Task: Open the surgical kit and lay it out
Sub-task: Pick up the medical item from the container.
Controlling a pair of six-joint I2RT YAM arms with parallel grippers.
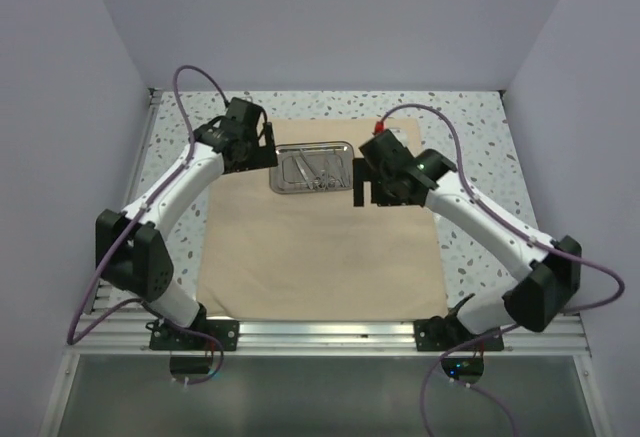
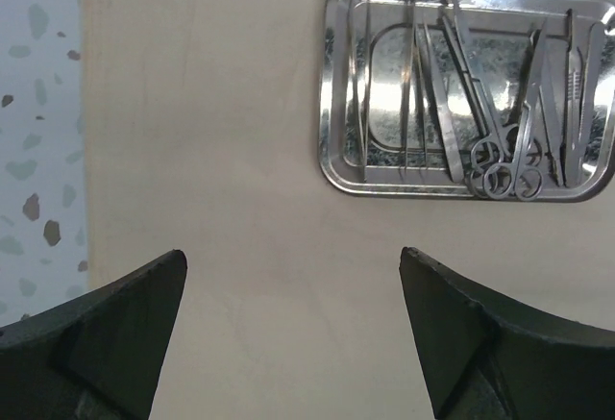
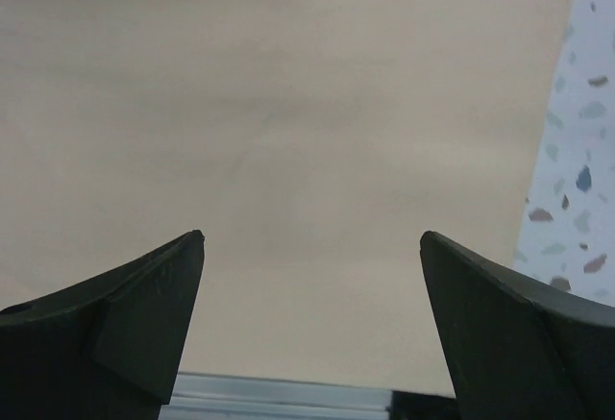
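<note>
Both arms reach across the cloth (image 1: pixel 320 257), left gripper (image 2: pixel 293 259) and right gripper (image 3: pixel 312 237) spread wide and empty, flanking the tray (image 1: pixel 312 167) near its far edge.

No words, numbers, labels or signs can be read in any view.
</note>
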